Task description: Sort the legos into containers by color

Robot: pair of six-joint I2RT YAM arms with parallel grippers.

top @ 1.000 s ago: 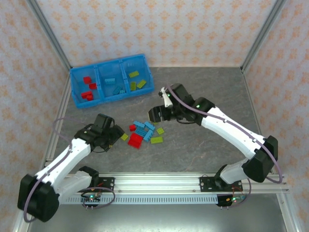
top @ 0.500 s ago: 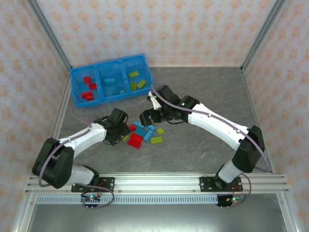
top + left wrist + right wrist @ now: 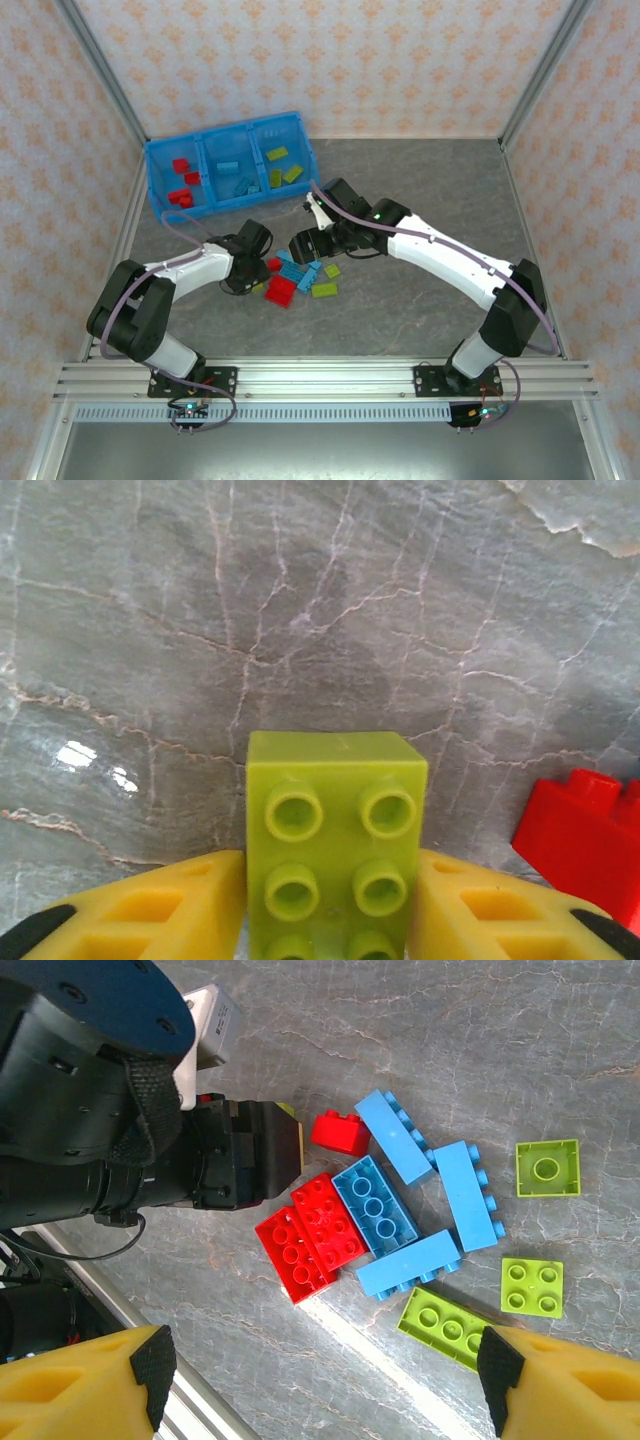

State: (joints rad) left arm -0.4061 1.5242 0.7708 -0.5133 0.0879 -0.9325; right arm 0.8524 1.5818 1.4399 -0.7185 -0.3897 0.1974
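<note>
On the grey table lies a loose pile of legos: two red bricks (image 3: pixel 310 1235), a small red one (image 3: pixel 340 1132), several light blue ones (image 3: pixel 375 1210) and yellow-green ones (image 3: pixel 445 1325). The pile (image 3: pixel 298 275) sits mid-table. My left gripper (image 3: pixel 333 885) is at the pile's left edge, its yellow fingers (image 3: pixel 150 910) closing on both sides of a yellow-green brick (image 3: pixel 335 830) resting on the table. A red brick (image 3: pixel 585 830) lies just right of it. My right gripper (image 3: pixel 325 1370) hangs open above the pile, holding nothing. The blue tray (image 3: pixel 152 175) at the back left holds sorted bricks.
The left arm's black wrist (image 3: pixel 110 1140) crowds the pile's left side below the right gripper. The tray's compartments hold red, light blue and yellow-green bricks, left to right. The cell's walls and metal posts (image 3: pixel 100 70) bound the table.
My left arm has swung right to the pile and its gripper is now closing on the yellow-green brick. My right arm shifted left over the pile, then stayed put.
</note>
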